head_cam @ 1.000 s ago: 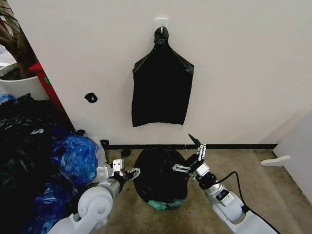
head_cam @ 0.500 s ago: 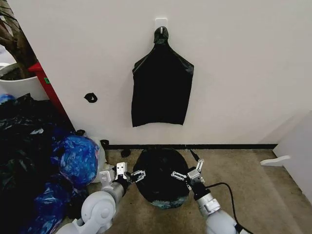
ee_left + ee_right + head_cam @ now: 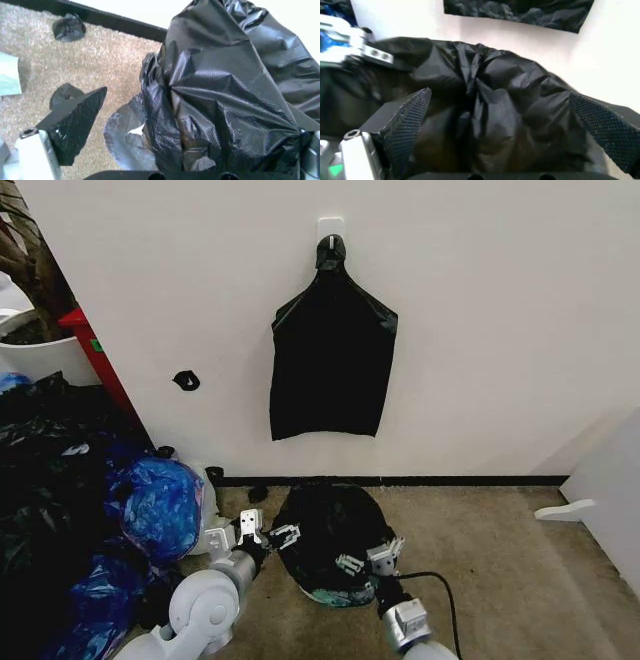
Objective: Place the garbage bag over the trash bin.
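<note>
Pincer work is on both sides of the garbage bag (image 3: 333,530), which sits draped over the trash bin (image 3: 338,596) on the carpet at the foot of the wall; only a greenish sliver of the bin's base peeks out at the bag's 6 o'clock edge. At 9 o'clock of the bag, the left pincer (image 3: 268,534) is spread, its fingers at the plastic without pinching it. At 5 o'clock, the right pincer (image 3: 366,560) is also spread, straddling a fold of the crinkled film. The step in hand looks like pulling the bag down around the bin; next, each pincer likely needs to nip the hem and tug it lower. Farther out, a second black bag (image 3: 332,355) hangs on the wall at 12 o'clock, and heaped blue and black bags (image 3: 110,510) lie at 9 o'clock.
</note>
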You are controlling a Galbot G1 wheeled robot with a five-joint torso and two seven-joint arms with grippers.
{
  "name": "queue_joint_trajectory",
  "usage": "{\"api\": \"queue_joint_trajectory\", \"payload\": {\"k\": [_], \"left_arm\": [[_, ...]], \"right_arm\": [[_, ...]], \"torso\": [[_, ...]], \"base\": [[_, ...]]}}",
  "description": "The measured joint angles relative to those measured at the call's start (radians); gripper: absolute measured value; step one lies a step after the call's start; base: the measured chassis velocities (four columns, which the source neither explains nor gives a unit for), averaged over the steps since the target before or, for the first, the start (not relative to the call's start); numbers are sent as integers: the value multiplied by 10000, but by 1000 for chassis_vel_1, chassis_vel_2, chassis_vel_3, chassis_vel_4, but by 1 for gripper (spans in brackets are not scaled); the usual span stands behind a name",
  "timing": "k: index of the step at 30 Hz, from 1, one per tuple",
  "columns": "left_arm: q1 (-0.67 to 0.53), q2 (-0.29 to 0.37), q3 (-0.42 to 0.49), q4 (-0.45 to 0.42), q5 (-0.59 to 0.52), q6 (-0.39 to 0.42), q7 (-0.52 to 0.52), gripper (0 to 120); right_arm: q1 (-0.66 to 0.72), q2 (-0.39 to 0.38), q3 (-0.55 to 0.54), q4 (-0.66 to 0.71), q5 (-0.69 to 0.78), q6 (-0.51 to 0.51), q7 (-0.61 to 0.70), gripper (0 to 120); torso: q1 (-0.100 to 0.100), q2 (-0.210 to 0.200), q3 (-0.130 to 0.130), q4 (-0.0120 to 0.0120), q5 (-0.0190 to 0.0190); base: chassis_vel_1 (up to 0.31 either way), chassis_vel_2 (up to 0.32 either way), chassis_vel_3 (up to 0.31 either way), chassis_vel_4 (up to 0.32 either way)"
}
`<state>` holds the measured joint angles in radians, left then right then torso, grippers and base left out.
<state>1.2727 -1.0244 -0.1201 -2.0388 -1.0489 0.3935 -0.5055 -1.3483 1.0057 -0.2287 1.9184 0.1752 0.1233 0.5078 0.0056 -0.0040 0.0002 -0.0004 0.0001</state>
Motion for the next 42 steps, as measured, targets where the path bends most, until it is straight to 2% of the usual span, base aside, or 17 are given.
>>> {"api": "queue_joint_trajectory", "payload": {"k": [5, 13, 28, 36, 42], "left_arm": [[-74, -250, 128, 366, 294, -166, 85, 100], [-66, -141, 48, 397, 371, -281, 139, 100], [64, 384, -195, -644, 448, -271, 100, 100], [-163, 354, -238, -752, -182, -243, 145, 100], [-419, 381, -324, -914, -850, 98, -6, 100]], "right_arm": [[56, 103, -356, 126, 345, -577, 368, 100], [143, 211, -558, -93, 343, -1039, 710, 100], [341, 529, -402, -893, 24, -862, 657, 100], [327, 606, -309, -1063, -144, -801, 621, 100], [272, 606, -220, -1140, -277, -761, 602, 100]], "torso": [[0, 0, 0, 0, 0], [1, 0, 0, -1, -1], [0, 1, -1, 1, 1], [0, 1, 0, 1, 1], [-1, 2, -1, 0, 3]], "base": [[0, 0, 0, 0], [0, 0, 0, 0], [0, 0, 0, 0], [0, 0, 0, 0], [0, 0, 0, 0]]}}
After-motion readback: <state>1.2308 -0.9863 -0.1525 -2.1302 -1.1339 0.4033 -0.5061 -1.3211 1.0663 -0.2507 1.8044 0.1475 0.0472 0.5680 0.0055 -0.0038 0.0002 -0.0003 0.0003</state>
